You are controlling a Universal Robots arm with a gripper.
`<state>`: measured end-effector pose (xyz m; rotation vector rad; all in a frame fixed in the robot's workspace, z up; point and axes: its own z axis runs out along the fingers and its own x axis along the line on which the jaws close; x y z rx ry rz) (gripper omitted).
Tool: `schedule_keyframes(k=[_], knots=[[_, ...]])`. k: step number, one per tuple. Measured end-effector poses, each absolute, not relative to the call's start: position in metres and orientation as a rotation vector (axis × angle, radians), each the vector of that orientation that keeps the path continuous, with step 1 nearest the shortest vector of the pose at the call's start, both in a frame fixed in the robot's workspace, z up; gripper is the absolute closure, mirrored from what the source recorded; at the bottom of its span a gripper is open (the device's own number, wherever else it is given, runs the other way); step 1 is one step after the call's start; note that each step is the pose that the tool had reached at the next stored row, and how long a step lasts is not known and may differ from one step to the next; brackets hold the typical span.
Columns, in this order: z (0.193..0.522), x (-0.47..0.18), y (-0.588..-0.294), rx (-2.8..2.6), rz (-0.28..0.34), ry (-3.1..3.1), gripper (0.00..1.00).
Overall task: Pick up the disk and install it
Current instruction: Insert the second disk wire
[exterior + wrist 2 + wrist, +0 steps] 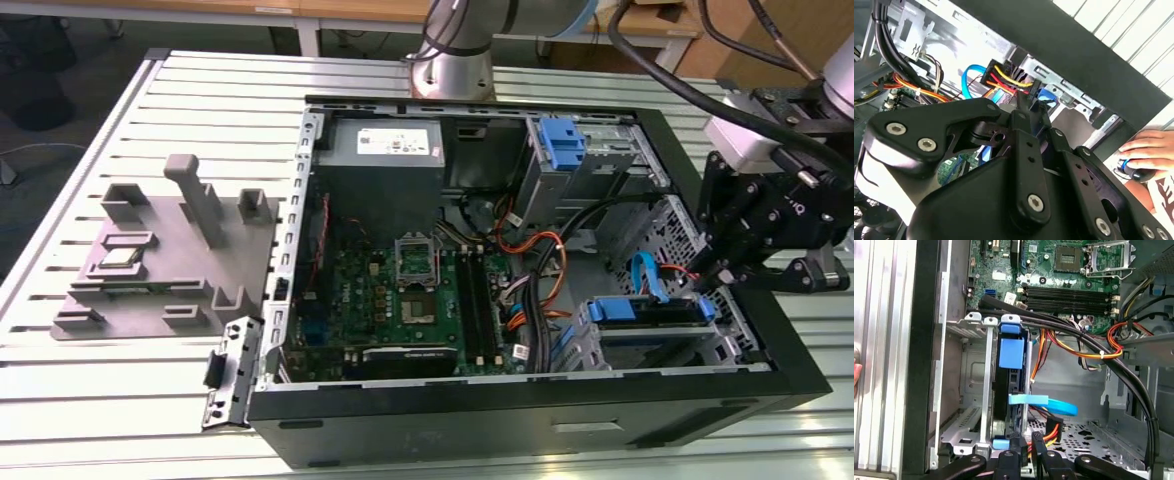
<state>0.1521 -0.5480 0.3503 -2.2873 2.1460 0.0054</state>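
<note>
Hand (1024, 450) hangs just over the disk (1010, 390), which stands on edge in the steel drive cage (985, 390) at the open computer case's (534, 410) corner. Fingers narrowly parted at the disk's near end; cannot tell if they grip it. Risk, as I judge it: the blue ribbon cable (1054, 404) and red-yellow power leads (1051, 430) crowd the hand and could snag. Carrier is smooth blue plastic, cage perforated sheet metal, bench (107, 120) ribbed aluminium.
</note>
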Motion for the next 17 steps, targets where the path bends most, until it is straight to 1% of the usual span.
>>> schedule_keyframes(k=[5, 17], knots=[[0.3492, 0.1629, -0.548, -2.289, 0.011, 2.149, 0.76], [0.3439, 0.163, -0.5481, -2.283, 0.012, 2.156, 0.76]])
